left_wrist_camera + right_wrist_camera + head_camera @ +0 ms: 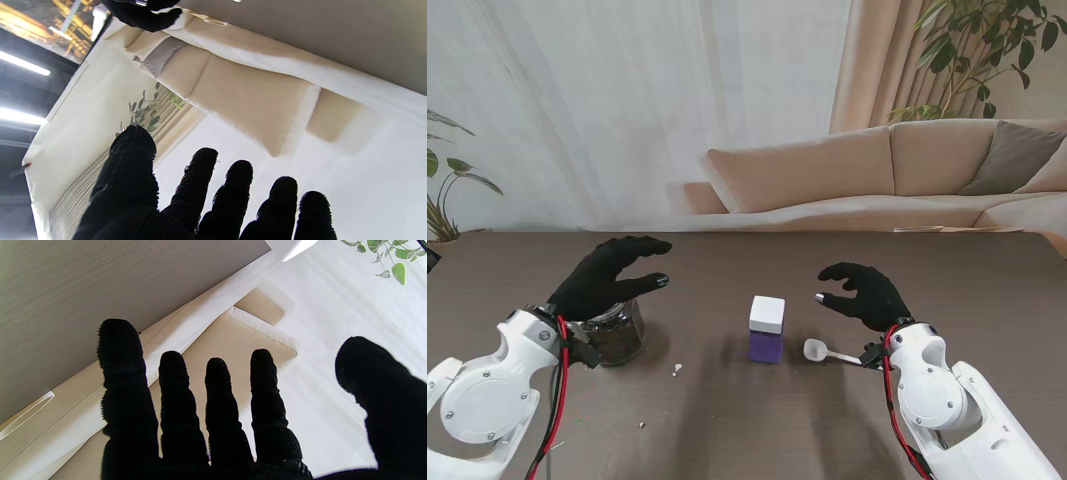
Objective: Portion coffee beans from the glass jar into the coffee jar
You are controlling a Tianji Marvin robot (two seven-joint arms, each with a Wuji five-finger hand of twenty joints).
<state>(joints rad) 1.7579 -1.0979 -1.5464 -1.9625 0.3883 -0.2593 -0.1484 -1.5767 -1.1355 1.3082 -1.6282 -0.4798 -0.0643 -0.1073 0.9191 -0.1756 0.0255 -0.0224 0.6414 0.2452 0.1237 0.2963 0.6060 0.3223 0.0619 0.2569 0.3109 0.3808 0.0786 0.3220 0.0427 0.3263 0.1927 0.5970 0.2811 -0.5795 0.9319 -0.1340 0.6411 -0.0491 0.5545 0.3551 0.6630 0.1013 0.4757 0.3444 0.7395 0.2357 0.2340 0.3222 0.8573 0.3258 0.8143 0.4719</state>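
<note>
Both hands hold nothing, fingers spread: the left hand point(610, 277) above the glass jar point(617, 334), the right hand point(864, 293) beside the spoon point(820, 350).

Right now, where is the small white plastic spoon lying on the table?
In the stand's view the small white plastic spoon lies on the brown table, right of the purple jar with the white lid, just beside the right hand at its wrist.
</note>
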